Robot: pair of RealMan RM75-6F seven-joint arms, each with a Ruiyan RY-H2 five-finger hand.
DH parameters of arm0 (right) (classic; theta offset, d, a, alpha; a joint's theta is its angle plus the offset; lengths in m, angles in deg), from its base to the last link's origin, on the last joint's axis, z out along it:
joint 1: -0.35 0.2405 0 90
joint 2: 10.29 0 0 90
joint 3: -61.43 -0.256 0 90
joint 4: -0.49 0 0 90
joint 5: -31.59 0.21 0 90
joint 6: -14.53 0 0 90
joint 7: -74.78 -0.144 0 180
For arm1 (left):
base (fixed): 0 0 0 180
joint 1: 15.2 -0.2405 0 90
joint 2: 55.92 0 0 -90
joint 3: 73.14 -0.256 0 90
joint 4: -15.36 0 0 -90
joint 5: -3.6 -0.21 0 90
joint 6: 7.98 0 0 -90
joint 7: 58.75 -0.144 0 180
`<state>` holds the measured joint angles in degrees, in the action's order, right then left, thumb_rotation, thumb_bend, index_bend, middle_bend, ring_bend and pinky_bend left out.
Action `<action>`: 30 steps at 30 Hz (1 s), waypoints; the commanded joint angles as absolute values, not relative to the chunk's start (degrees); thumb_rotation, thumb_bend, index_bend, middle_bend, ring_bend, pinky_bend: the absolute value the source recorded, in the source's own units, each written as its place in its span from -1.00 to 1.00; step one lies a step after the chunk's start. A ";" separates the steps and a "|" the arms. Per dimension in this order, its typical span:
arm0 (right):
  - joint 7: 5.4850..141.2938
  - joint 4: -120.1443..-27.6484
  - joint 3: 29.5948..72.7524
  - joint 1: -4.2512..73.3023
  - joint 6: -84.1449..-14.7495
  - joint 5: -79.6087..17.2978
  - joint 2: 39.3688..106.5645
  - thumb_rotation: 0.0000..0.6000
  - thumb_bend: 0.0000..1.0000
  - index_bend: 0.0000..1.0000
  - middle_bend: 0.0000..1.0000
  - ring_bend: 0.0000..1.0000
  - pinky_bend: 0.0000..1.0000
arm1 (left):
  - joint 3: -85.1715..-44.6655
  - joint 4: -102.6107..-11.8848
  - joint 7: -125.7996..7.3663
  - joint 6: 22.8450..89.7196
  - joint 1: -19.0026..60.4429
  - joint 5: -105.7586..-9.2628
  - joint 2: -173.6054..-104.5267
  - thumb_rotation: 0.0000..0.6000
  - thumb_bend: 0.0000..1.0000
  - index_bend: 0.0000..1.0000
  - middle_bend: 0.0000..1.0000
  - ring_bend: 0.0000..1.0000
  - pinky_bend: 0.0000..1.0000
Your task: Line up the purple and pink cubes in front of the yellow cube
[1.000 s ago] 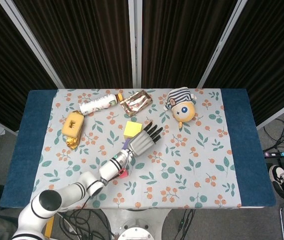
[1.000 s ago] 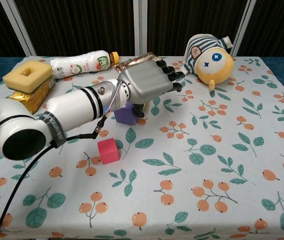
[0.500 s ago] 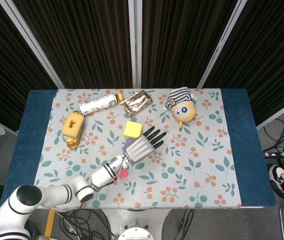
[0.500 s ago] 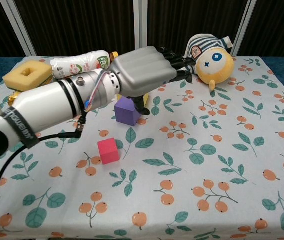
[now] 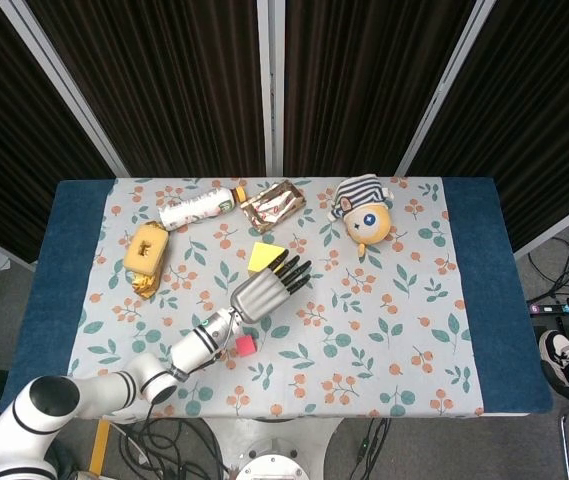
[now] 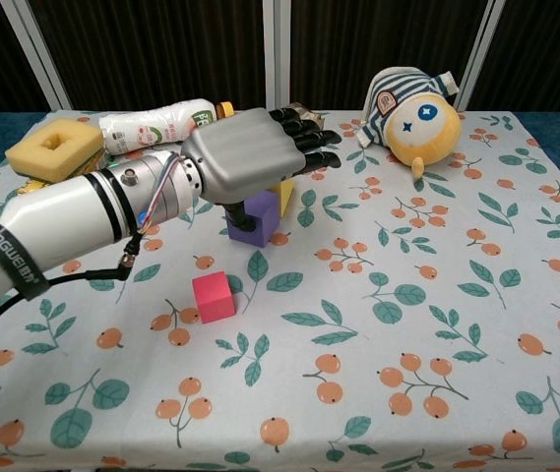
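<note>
The yellow cube [image 5: 262,257] sits mid-table; in the chest view only a part of the yellow cube [image 6: 282,195] shows behind my hand. Directly in front of it stands the purple cube [image 6: 253,219], hidden under my hand in the head view. The pink cube [image 6: 213,296] lies apart, nearer to me and to the left, also seen as the pink cube [image 5: 247,345] beside my forearm. My left hand [image 6: 250,162] hovers over the purple cube with fingers stretched out and holds nothing; the left hand [image 5: 262,288] covers that spot from above. My right hand shows in neither view.
A white bottle [image 5: 196,208] and a brown snack packet [image 5: 272,203] lie at the back. A yellow sponge [image 6: 55,149] rests on a gold wrapper at the left. A striped-cap plush toy [image 6: 412,116] lies at the back right.
My left hand lifted off the purple cube, swung forward, and has now drawn back to the left above it. The cubes have stayed in place.
</note>
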<state>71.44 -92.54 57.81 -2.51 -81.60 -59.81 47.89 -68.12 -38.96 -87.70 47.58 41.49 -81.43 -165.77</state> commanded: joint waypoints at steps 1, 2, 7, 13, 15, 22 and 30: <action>71.52 -92.60 57.76 -2.55 -81.59 -59.66 47.82 1.00 -0.72 -1.00 -0.88 -1.00 -0.76 | -67.66 -35.06 -85.53 47.25 41.78 -81.46 -167.95 1.00 -1.00 -0.72 -0.95 -0.84 -0.76; 71.56 -92.64 57.74 -2.56 -81.58 -59.60 47.80 1.00 -0.72 -1.00 -0.88 -1.00 -0.76 | -67.65 -34.31 -85.12 47.24 41.87 -81.59 -168.24 1.00 -1.00 -0.72 -0.95 -0.84 -0.76; 71.74 -92.79 57.71 -2.58 -81.54 -59.48 47.74 1.00 -0.72 -1.00 -0.89 -1.00 -0.76 | -66.99 -31.64 -83.30 46.83 42.40 -81.55 -169.56 1.00 -1.00 -0.73 -0.95 -0.84 -0.76; 71.98 -93.02 57.70 -2.68 -81.60 -59.39 47.56 1.00 -0.72 -1.00 -0.89 -1.00 -0.76 | -66.48 -30.62 -82.38 46.86 42.81 -81.65 -170.24 1.00 -1.00 -0.73 -0.95 -0.84 -0.76; 72.03 -93.07 57.74 -2.71 -81.62 -59.41 47.54 1.00 -0.72 -1.00 -0.89 -1.00 -0.76 | -66.54 -30.39 -82.54 46.96 42.85 -81.82 -170.31 1.00 -1.00 -0.73 -0.95 -0.84 -0.76; 72.11 -93.18 57.81 -2.64 -81.64 -59.81 47.55 1.00 -0.72 -1.00 -0.89 -1.00 -0.76 | -67.49 -35.28 -82.30 49.66 40.93 -82.87 -167.61 1.00 -1.00 -0.73 -0.95 -0.84 -0.76; 72.18 -93.33 57.77 -1.70 -80.94 -60.89 47.86 1.00 -0.72 -1.00 -0.90 -1.00 -0.76 | -71.08 -54.19 -84.32 55.23 36.60 -86.78 -155.56 1.00 -1.00 -0.72 -0.94 -0.84 -0.76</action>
